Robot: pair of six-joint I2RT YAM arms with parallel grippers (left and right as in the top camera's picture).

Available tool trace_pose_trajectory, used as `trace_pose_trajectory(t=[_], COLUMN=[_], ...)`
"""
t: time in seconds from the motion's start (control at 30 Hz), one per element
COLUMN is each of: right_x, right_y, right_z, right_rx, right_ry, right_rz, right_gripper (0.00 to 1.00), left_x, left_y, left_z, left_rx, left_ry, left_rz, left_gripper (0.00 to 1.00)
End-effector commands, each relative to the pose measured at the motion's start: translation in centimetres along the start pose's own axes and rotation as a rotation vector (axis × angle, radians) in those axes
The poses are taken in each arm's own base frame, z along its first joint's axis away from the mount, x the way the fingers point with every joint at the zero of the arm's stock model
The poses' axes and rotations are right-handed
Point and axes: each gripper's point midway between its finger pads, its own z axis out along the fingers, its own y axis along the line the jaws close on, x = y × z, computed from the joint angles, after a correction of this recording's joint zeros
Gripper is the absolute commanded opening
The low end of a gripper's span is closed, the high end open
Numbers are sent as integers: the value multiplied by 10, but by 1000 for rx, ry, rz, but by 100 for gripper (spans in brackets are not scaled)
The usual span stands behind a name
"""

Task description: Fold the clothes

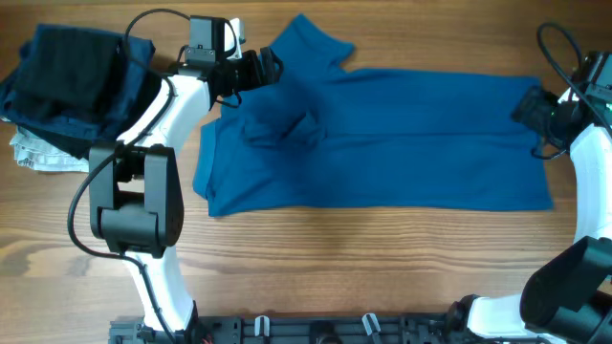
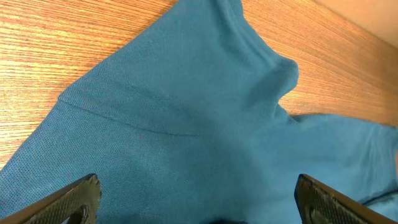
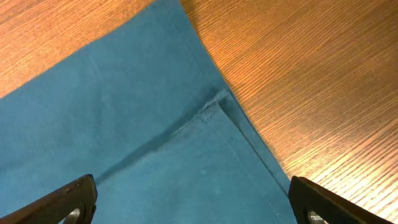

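Observation:
The mid-blue T-shirt (image 1: 382, 139) lies spread across the wooden table, folded lengthwise, with one sleeve (image 1: 306, 43) sticking up at the back left. My left gripper (image 1: 268, 67) is open and empty, hovering over the sleeve and shoulder; its view shows the shirt's sleeve (image 2: 205, 112) between the spread fingers (image 2: 199, 199). My right gripper (image 1: 531, 105) is open and empty over the shirt's right end; its view shows the hem corner (image 3: 214, 109) between the fingers (image 3: 189, 202).
A pile of dark navy and black folded garments (image 1: 72, 76) sits at the far left, with a small whitish patterned cloth (image 1: 38, 153) under its edge. Bare wood (image 1: 363, 258) lies in front of the shirt.

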Motion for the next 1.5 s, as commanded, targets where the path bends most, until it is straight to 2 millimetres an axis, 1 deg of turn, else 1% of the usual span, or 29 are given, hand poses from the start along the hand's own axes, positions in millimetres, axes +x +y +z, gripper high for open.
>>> trace_pose_trajectory(t=[0.0,0.3,0.37,0.5,0.53,0.57,0.63,0.67,0.7,0.73,0.77,0.8,0.83,0.9,0.93,1.0,1.07,1.1,1.17,1.2,1.23,1.27,1.33,1.37,1.4,1.43,1.47], right_x=[-9,-9,-9,-9,-9,-9,-9,-11,-18,-30,-37,-40,-41,-39,-39,-46,-44,-43,-43,-42,-41,-39,-31,-26,-21,-16,-12], right_y=[-4,-4,-4,-4,-4,-4,-4,-3,-1,1,3,4,9,30,39,46,48,47,48,49,53,61,76,82,88,94,100], right_z=[-8,-8,-8,-8,-8,-8,-8,-8,-8,-9,-10,-11,-11,-13,-15,-18,-18,-17,-16,-12,-7,0,18,31,46,60,73], right_rx=[15,15,15,15,15,15,15,14,5,-7,-13,-18,-49,-172,-223,-265,-274,-272,-270,-274,-288,-328,-382,-389,-391,-395,-402], right_ry=[-34,-34,-34,-34,-34,-34,-34,-39,-70,-118,-146,-160,-161,-142,-137,-164,-154,-154,-157,-152,-146,-135,-99,-82,-66,-54,-48], right_rz=[2,2,2,2,2,2,2,3,6,12,15,20,19,28,40,40,39,36,-8,-39,-56,-94,-148,-179,-212,-241,-272], right_gripper=[99,100,99,100,100,100,100,99,100,100,100,100,100,100,100,100,100,100,100,99,96,87,82,79,74,70,61], left_x=[-14,-14,-17,-17,-19,-27,-42,-53,-61,-68,-75,-82,-87,-94,-97,-108,-126,-135,-143,-143,-140,-134,-122,-114,-104,-99,-94], left_y=[-13,-13,-6,-10,-11,-14,-22,-30,-40,-48,-50,-51,-55,-71,-76,-86,-101,-113,-131,-138,-139,-133,-116,-104,-91,-88,-84], left_z=[-12,-12,-12,-11,-11,-12,-14,-15,-17,-18,-18,-19,-19,-22,-25,-36,-59,-76,-97,-101,-97,-82,-48,-26,2,14,28], left_rx=[30,30,-6,-1,4,15,42,65,89,103,84,56,51,73,75,72,61,54,44,42,31,19,0,-13,-20,-7,9], left_ry=[-35,-35,-50,-54,-65,-94,-156,-204,-245,-283,-324,-363,-398,-434,-435,-428,-421,-417,-407,-404,-396,-367,-304,-267,-231,-213,-200], left_rz=[29,29,28,35,40,53,80,104,129,150,161,167,183,230,233,230,226,255,311,347,356,351,333,324,316,314,315], left_gripper=[100,100,100,100,100,100,99,93,87,81,73,71,71,74,75,75,76,78,84,89,90,91,93,93,93,95,95])
